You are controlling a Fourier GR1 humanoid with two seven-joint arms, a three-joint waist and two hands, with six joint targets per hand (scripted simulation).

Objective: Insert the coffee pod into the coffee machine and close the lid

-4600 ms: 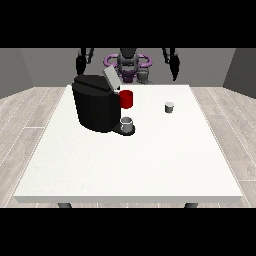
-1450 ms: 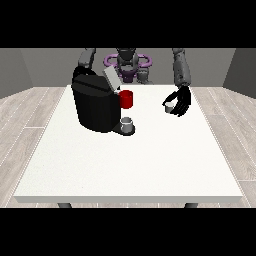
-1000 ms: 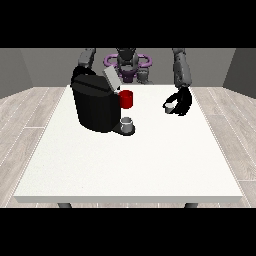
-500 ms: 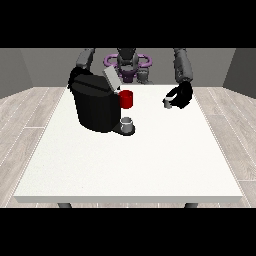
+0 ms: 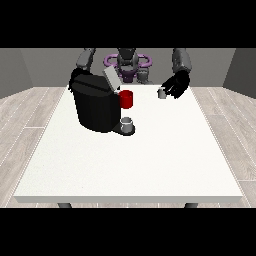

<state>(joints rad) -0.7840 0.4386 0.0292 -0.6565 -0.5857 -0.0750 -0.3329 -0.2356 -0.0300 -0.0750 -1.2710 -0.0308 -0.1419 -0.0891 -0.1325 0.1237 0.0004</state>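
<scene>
Coffee pod [image 5: 161, 93] now lifted, pinched in view-right hand [image 5: 176, 85]'s curled fingers; no legible writing anywhere.

On my table [image 5: 130, 165]: one coffee machine [image 5: 95, 104] with a red pod holder, and right of it one grey cup [image 5: 127, 123], one pod [image 5: 161, 93].

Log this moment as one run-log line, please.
phase: grasping | robot hand at view's right: on coffee pod | coffee machine lid: open | pod: not inserted

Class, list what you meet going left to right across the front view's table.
Coffee machine → red pod holder → coffee pod → hand at the view's right.
</scene>
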